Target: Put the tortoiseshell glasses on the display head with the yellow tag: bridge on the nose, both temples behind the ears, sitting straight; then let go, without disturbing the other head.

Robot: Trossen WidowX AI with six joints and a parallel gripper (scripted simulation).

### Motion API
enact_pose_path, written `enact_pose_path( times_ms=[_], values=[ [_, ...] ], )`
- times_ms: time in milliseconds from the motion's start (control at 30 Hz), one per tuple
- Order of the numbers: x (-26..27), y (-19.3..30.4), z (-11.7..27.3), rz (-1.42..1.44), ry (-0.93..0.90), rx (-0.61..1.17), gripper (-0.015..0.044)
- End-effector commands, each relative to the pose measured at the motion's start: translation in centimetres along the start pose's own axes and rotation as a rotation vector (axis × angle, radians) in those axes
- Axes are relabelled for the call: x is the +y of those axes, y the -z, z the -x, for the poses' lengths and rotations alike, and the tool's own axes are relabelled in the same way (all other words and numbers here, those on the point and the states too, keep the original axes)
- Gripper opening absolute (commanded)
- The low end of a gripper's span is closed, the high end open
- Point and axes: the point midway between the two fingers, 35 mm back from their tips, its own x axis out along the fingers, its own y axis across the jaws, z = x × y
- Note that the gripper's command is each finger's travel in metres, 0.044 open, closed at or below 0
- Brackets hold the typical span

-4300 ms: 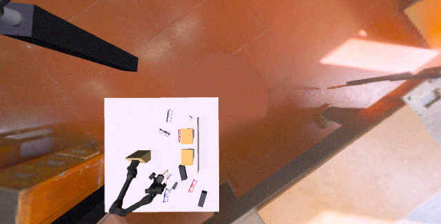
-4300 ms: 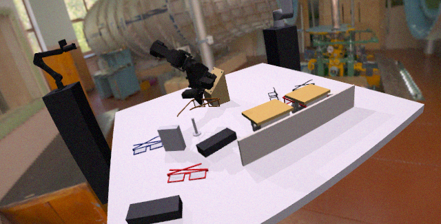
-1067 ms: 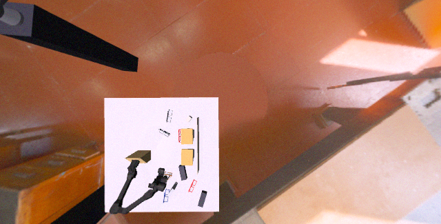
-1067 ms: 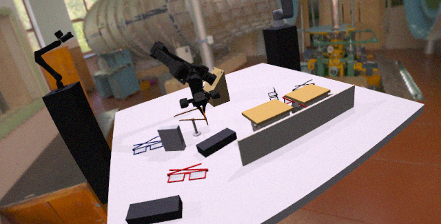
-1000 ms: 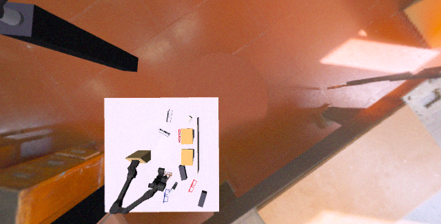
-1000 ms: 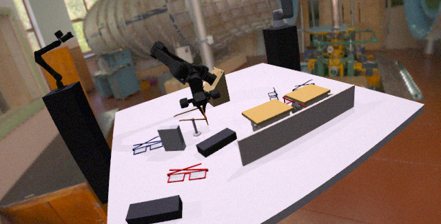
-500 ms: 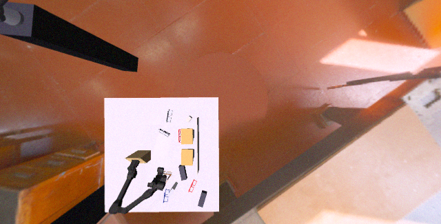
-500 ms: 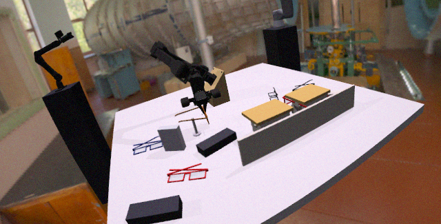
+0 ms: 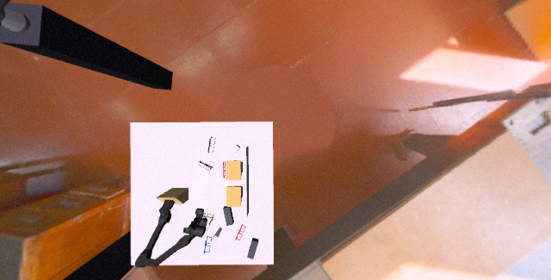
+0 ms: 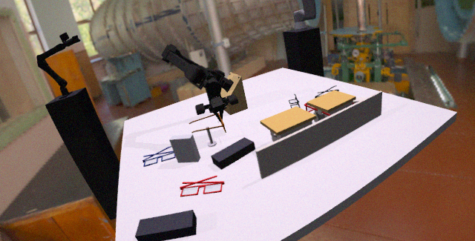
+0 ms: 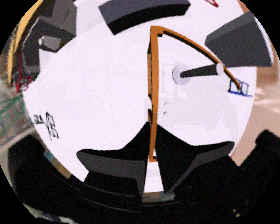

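Observation:
The tortoiseshell glasses hang in the air, their temples spread and reaching away from the fingers. My gripper is shut on their front frame, above the table and close to a thin grey post. The display heads are mostly hidden under two tan boards, a near one and a far one. Red glasses sit at the far head. No yellow tag can be made out.
A long grey wall runs in front of the heads. A dark block and a grey block stand near the post. Blue glasses, other red glasses, another dark block and a tan box are around.

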Motion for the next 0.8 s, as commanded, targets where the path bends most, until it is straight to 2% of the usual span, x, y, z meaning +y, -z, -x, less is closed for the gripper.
enact_pose_path(
  times_ms=[0,767],
  values=[
    [0.1,0.5,0.0,-0.003,0.003,0.001,0.0],
    [0.4,1.7,0.0,-0.003,0.003,0.001,0.0]
  ],
)
